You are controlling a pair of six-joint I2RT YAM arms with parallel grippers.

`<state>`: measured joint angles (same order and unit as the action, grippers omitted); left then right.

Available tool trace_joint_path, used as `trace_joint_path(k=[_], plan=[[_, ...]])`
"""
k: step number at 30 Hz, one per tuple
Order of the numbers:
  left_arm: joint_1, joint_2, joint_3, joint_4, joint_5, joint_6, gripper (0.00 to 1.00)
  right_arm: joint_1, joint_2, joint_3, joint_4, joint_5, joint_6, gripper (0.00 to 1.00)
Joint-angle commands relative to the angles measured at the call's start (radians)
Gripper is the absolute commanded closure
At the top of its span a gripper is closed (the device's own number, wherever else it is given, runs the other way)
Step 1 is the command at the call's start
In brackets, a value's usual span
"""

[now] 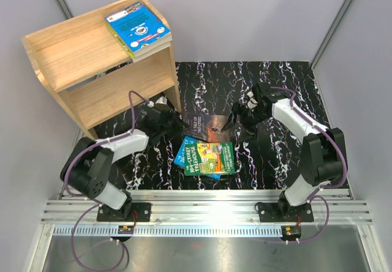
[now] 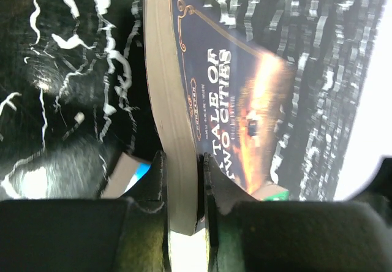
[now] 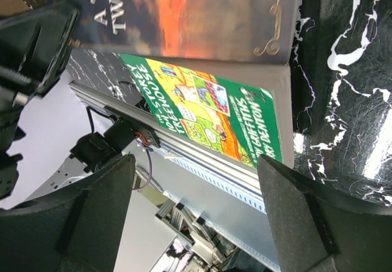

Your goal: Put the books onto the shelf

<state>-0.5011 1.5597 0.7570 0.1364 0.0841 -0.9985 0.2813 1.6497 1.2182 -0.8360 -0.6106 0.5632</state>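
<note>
The dark blue book "A Tale of Two Cities" (image 1: 208,125) is at mid-table, and my left gripper (image 1: 178,125) is shut on its left page edge. The left wrist view shows both pads pressed on the page block (image 2: 182,180) and the cover (image 2: 239,82) stretching away. My right gripper (image 1: 234,122) stands open at that book's right edge, with nothing between its fingers (image 3: 195,162). A green Treehouse book (image 1: 212,157) lies just nearer, on top of a blue-edged book (image 1: 182,152). A blue cartoon book (image 1: 138,28) lies on top of the wooden shelf (image 1: 92,79).
A black marbled mat (image 1: 269,76) covers the table. An aluminium rail (image 1: 208,204) runs along the near edge with both arm bases on it. Grey walls close in the back and sides. The shelf stands at the back left, near the left arm.
</note>
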Motion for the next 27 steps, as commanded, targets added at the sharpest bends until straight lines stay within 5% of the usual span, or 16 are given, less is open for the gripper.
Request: trace_joint_path(k=[1, 12, 27], plan=[[0.007, -0.124, 0.033, -0.070, 0.080, 0.040, 1.00, 0.004, -0.067, 0.069, -0.009, 0.017, 0.020, 0.12], [0.009, -0.289, 0.192, -0.227, 0.091, -0.028, 1.00, -0.033, -0.116, 0.208, -0.137, 0.091, 0.096, 0.10], [0.013, -0.414, 0.320, -0.268, 0.114, -0.143, 1.00, -0.053, -0.252, -0.100, 0.032, 0.006, 0.242, 0.10]])
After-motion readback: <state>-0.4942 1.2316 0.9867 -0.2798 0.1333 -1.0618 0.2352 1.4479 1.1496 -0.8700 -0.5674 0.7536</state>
